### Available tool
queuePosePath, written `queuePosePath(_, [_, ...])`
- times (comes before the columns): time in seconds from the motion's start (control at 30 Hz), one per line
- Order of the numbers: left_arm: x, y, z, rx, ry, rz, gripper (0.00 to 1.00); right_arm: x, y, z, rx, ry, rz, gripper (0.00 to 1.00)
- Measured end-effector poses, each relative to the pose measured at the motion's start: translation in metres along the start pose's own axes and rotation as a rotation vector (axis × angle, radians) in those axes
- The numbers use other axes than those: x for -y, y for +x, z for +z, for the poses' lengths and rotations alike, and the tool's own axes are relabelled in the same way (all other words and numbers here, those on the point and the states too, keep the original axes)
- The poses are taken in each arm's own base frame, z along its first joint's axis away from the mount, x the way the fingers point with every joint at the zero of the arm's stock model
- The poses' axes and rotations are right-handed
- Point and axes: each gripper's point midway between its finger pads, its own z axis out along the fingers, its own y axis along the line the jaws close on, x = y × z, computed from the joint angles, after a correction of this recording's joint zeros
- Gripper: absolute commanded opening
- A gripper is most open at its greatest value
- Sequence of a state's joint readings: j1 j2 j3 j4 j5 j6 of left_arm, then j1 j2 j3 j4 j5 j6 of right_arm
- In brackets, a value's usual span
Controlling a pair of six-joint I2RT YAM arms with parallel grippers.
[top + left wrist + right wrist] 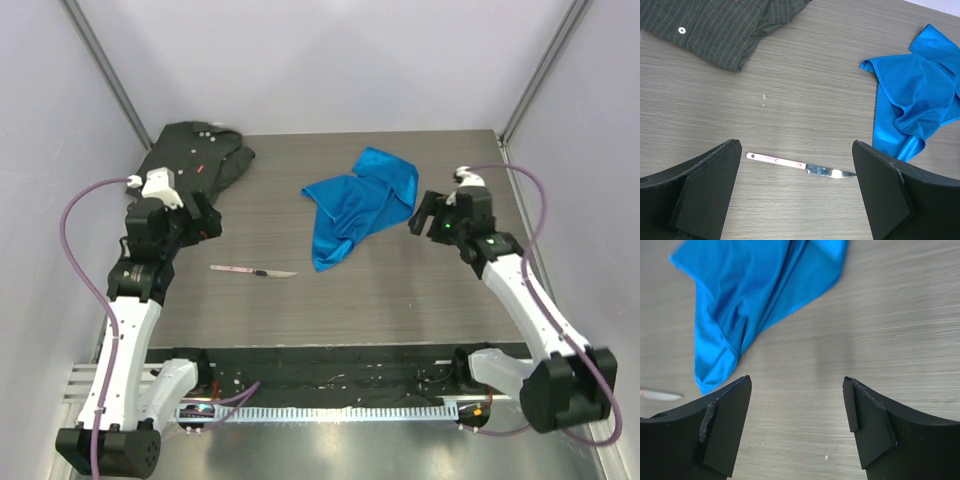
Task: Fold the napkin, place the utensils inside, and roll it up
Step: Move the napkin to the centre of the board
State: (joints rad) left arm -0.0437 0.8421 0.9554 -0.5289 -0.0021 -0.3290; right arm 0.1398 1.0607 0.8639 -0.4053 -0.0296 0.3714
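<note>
The bright blue napkin (358,203) lies crumpled on the table's far middle; it also shows in the left wrist view (917,107) and the right wrist view (757,295). The knife (252,271), pinkish handle and silver blade, lies flat left of centre, blade pointing right, and shows in the left wrist view (800,166). My left gripper (207,218) is open and empty, above the table to the left of the knife. My right gripper (423,214) is open and empty, just right of the napkin. The blade tip shows in the right wrist view (657,395).
A dark grey-black striped shirt (192,156) with a red tag lies at the far left corner; it shows in the left wrist view (715,27). White walls enclose the table on three sides. A black rail (330,365) runs along the near edge.
</note>
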Motion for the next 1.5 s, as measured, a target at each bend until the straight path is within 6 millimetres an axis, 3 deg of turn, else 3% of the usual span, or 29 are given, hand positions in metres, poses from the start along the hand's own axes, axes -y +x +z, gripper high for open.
queuePosePath(0.23, [0.002, 0.005, 0.005, -0.024, 0.011, -0.001, 1.00, -0.058, 0.075, 0.053, -0.205, -0.070, -0.112, 0.75])
queuePosePath(0.33, [0.003, 0.006, 0.006, -0.033, 0.017, -0.004, 1.00, -0.067, 0.106, 0.074, -0.287, -0.054, -0.144, 0.71])
queuePosePath(0.43, [0.004, 0.007, 0.007, -0.038, 0.018, -0.004, 1.00, -0.074, 0.123, 0.096, -0.342, -0.038, -0.163, 0.67])
queuePosePath(0.73, [0.003, 0.013, 0.014, -0.069, 0.013, -0.005, 1.00, -0.098, 0.131, 0.136, -0.369, -0.058, -0.170, 0.62])
queuePosePath(0.87, [0.003, 0.015, 0.016, -0.075, 0.014, -0.005, 1.00, -0.109, 0.135, 0.150, -0.383, -0.084, -0.161, 0.55])
queuePosePath(0.97, [0.003, 0.015, 0.016, -0.078, 0.015, -0.005, 1.00, -0.116, 0.137, 0.156, -0.390, -0.108, -0.151, 0.42])
queuePosePath(1.17, [0.003, 0.017, 0.018, -0.088, 0.020, -0.005, 1.00, -0.123, 0.142, 0.161, -0.412, -0.134, -0.150, 0.03])
queuePosePath(1.33, [0.005, 0.018, 0.019, -0.092, 0.026, -0.006, 0.98, -0.118, 0.144, 0.160, -0.420, -0.112, -0.162, 0.01])
queuePosePath(1.5, [0.009, 0.021, 0.019, -0.099, 0.032, -0.021, 0.92, -0.093, 0.143, 0.141, -0.430, -0.015, -0.208, 0.01])
